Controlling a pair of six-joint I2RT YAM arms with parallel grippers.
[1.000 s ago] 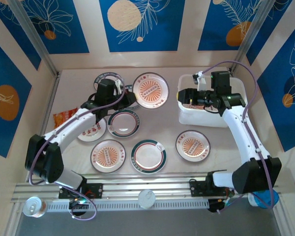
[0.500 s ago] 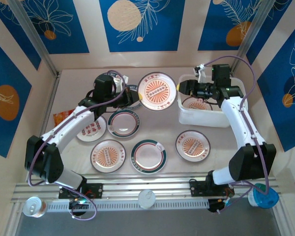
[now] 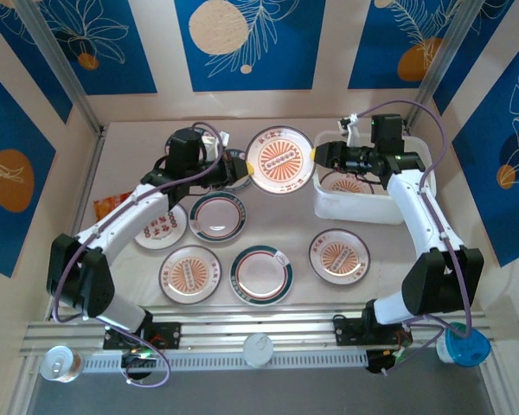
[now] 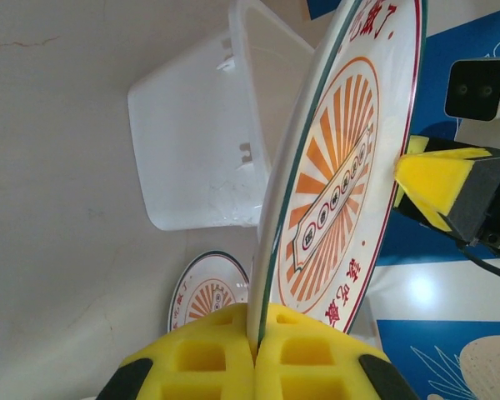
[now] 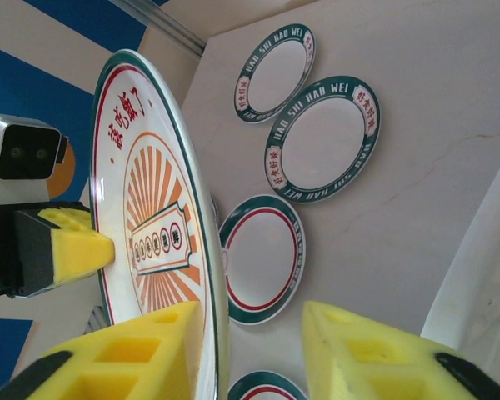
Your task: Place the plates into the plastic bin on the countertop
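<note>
Plates [image 3: 260, 275] are the job, and one of them, the sunburst plate [image 3: 281, 160], is raised on edge above the worktop [image 3: 125, 151], just left of the plastic bin [image 3: 355, 210] and between the two arms. The left fingers [image 4: 200, 362] are clamped on one side of its rim, the pads pressed tight with the edge pinched between them. The right fingers [image 5: 133, 350] stand apart, and the opposite rim runs into the gap close by one pad; whether it touches I cannot tell. I read this as a hand-over. To do it well, the right fingers should take a deep bite of the rim before closing, and the left should let go only once that grip is firm, opening straight without dragging the plate sideways. A glazed plate held at one edge will lever against soft foam, so it wants a slow carry, a clear pass over the bin's lipped wall, and a turn to flat low down, onto the orange-centred plate [image 3: 350, 183] lying inside. Letting go too high or too tilted risks a clatter or a plate propped against the wall. The worktop is pale, smooth and faintly veined, with the other plates lying flat across it and an orange packet [image 3: 112, 207] at its left side. Cream walls [image 3: 333, 60] with blue leaf-printed panels close it in, and a metal rail [image 3: 259, 333] runs along the near edge.
</note>
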